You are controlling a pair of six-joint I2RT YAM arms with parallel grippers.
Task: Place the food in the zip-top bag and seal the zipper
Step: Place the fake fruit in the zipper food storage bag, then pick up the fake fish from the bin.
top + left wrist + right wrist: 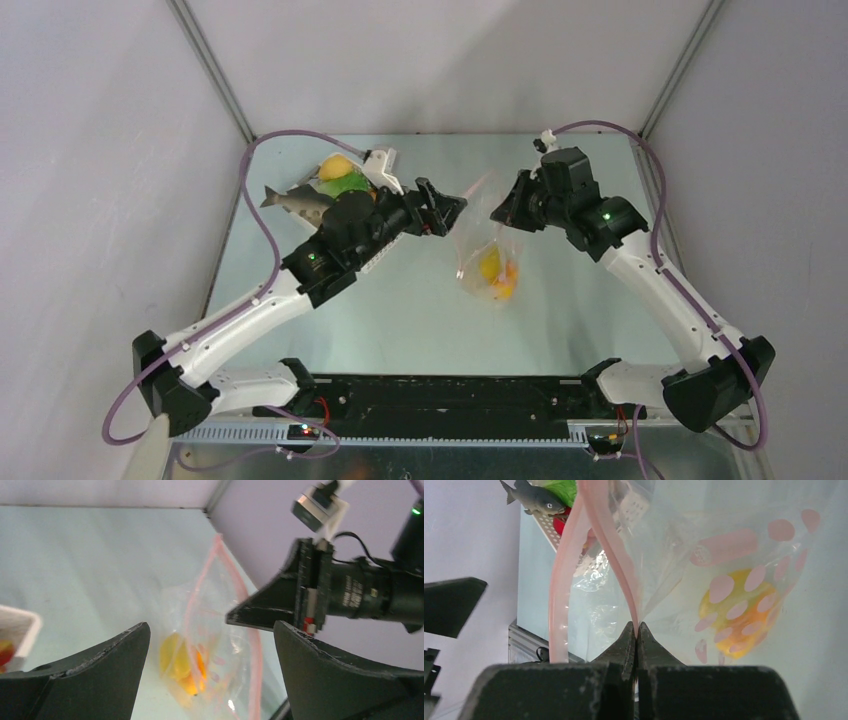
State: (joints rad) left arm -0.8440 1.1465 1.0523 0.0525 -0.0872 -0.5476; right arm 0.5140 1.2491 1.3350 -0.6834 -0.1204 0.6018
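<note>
The clear zip-top bag (478, 250) with pink dots hangs lifted between my two grippers. It holds a yellow food piece (489, 263) and an orange one (505, 288). My right gripper (497, 212) is shut on one lip of the pink zipper (610, 535), seen in the right wrist view (637, 626). The other lip (558, 595) bows away, so the mouth gapes. My left gripper (452, 208) is open and empty just left of the bag; in the left wrist view (211, 626) the bag (225, 640) lies beyond its fingers. More food, yellow (337, 165) and green (347, 183), sits at the back left.
A white lattice basket (385, 165) stands at the back left, behind my left arm, with a grey toy fish (298, 200) at its left side. Grey walls close in the table on the left, back and right.
</note>
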